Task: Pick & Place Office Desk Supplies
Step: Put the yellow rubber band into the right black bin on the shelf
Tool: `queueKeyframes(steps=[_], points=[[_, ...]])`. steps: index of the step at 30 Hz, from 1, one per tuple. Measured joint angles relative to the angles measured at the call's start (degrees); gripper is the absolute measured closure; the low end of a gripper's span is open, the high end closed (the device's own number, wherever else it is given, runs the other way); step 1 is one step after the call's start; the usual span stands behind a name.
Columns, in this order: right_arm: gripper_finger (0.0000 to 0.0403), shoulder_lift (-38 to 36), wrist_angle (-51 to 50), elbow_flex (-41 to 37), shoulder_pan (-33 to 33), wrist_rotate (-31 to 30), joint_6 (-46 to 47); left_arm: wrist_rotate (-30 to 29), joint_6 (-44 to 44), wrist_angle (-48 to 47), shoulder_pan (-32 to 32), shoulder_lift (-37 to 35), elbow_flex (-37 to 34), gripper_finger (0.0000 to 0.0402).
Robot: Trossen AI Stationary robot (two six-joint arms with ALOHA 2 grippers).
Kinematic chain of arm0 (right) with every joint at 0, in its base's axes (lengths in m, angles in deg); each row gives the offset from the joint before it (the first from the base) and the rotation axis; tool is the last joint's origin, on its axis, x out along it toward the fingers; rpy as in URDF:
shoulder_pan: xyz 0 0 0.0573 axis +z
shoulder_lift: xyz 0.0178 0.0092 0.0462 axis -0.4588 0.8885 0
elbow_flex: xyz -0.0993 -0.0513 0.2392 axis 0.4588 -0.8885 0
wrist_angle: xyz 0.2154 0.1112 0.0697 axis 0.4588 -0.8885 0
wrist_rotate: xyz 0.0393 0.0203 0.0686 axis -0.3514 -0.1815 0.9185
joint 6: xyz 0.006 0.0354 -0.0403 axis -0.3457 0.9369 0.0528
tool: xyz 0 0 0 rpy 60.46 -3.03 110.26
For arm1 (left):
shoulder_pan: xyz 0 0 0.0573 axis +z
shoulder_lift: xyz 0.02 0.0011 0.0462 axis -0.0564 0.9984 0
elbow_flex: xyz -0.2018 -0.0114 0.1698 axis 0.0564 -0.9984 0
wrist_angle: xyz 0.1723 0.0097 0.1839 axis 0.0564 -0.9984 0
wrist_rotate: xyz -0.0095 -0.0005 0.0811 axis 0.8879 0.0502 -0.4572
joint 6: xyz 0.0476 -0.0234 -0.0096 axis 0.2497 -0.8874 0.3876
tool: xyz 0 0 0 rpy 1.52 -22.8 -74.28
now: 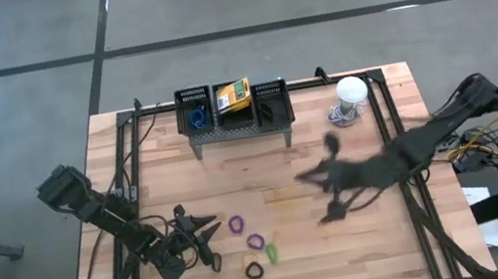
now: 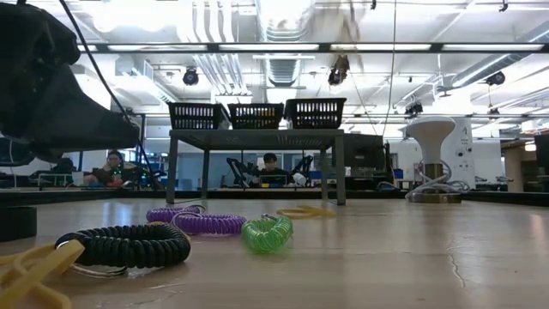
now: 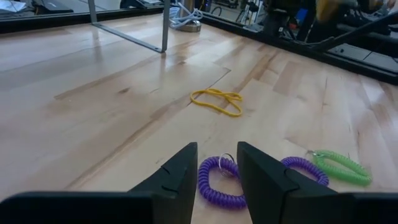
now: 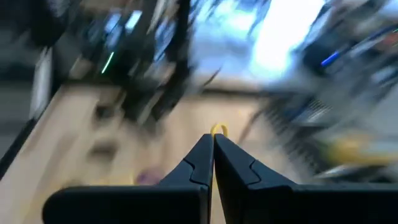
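Nearest the low lens, at 7 o'clock: yellow band [image 2: 30,270], then black loop [image 2: 129,245], with green loop [image 2: 266,233] beyond. Coiled, springy, feather-light by the look of them; likely to squash and skid under a push. Best pinched across one side of the coil, not through the hole.

Left fingers [image 3: 217,154] narrowly parted, empty, poised short of purple loop [image 3: 217,183], toward 7 o'clock on the table [image 1: 368,241].

Right fingers [image 4: 213,138] closed tight, tips apparently nipping held band [image 4: 217,129]. Thin, limp and apt to slip free, at a guess.

Baskets [image 1: 194,108] up on the stand [image 1: 238,131] at 12 o'clock, crayon box [image 1: 232,95] in the middle one.

Only the right wrist view shows that yellow at the tips. Only the high view shows basket contents clearly, hidden by mesh in the low view.
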Motion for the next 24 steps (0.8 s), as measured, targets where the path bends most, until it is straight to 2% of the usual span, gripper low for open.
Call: queueKeyframes(steps=[3,6,9,12,14,17,18,22,24], points=[[0.0394,3.8,1.0,-5.3,-0.3,7.2,5.0,0.5,-0.3,2.8,0.0,0.0,0.0,0.0283],[0.0394,6.9,9.1,-7.7,0.1,5.4,4.6,0.9,8.6,6.7,0.2,0.1,1.9,0.0283],[0.0394,9.6,15.2,-7.9,0.3,5.2,-0.5,3.2,19.8,7.2,1.5,0.1,5.9,0.0283],[0.0394,10.1,15.8,-4.8,0.7,4.3,-5.6,8.6,28.9,7.2,4.0,0.1,9.8,0.0283],[0.0394,9.6,17.7,-2.8,1.2,1.3,-8.8,11.8,32.3,7.2,6.0,0.1,11.5,0.0283],[0.0394,9.6,17.4,-1.5,1.4,1.2,-10.9,15.3,35.7,7.1,9.4,0.1,13.3,0.0283],[0.0394,9.7,17.0,-1.8,1.4,1.3,-10.7,17.6,36.4,7.1,10.6,0.1,13.5,0.0283],[0.0394,9.7,17.0,-5.2,1.3,1.3,-5.5,33.3,36.9,7.2,15.9,0.9,13.6,0.0283],[0.0394,10.0,16.9,-7.6,1.3,1.3,-2.0,35.9,36.9,8.3,17.5,2.0,13.6,0.0283]])
